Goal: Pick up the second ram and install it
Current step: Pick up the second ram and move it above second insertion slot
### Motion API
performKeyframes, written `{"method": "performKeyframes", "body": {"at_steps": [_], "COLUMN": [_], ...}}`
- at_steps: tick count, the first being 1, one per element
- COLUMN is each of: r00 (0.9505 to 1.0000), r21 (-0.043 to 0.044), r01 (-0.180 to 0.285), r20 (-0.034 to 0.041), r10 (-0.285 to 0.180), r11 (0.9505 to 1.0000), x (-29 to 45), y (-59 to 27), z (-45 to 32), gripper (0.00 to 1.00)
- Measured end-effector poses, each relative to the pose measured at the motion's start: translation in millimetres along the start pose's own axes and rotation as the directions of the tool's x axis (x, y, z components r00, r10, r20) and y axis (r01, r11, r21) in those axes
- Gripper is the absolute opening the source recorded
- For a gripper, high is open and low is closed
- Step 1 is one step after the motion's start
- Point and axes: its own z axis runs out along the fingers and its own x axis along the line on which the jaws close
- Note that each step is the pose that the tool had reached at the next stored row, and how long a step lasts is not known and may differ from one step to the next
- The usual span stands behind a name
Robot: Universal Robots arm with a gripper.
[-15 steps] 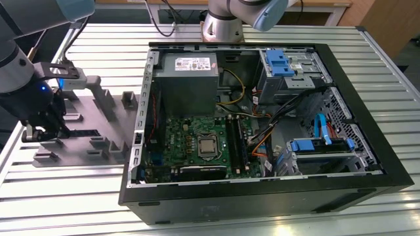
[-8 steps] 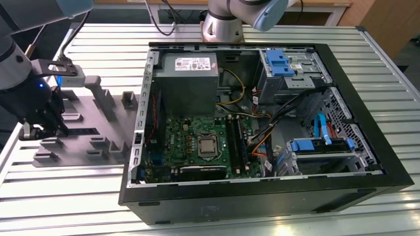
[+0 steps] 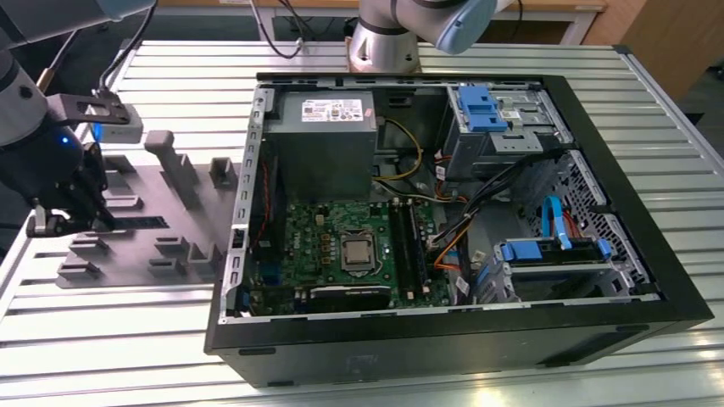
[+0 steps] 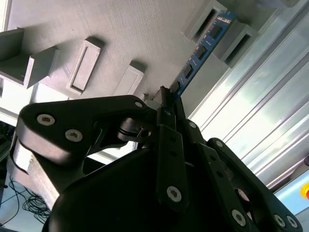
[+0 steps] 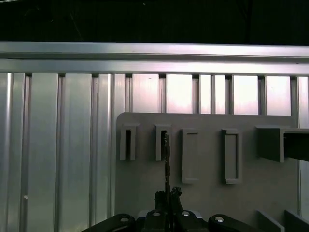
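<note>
Your gripper [image 4: 166, 99] is clamped on the near end of the memory stick [image 4: 200, 50]. In both wrist views the two fingers meet tight on its thin edge, with no gap that I can make out. The stick stands on edge over the grey plate [image 4: 135, 29]. Its far end is clear of the slotted blocks [image 4: 207, 19] close to the plate's border, so it is already out of its holder. The plate lies on the ribbed metal worktop [image 5: 63, 145], and the open computer case [image 3: 453, 343] stands just beside the plate.

Watch the grip first. You hold a long, thin board by one end only, so I judge it could pivot or slide between the fingers. The plate's other raised blocks [image 5: 190, 154] stand near the stick, and a sideways swing could knock it against them. A stick that tilts in the grip would then meet the case's slots [image 3: 404, 246] crooked.
</note>
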Motion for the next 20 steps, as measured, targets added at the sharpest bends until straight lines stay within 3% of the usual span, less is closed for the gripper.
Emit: {"method": "performKeyframes", "body": {"at_steps": [20], "r00": [1.0], "r21": [0.0], "r01": [0.0], "r20": [0.0023], "r10": [0.0], "r11": [1.0], "x": [-0.5], "y": [0.5], "z": [-20.5], "gripper": [0.14]}}
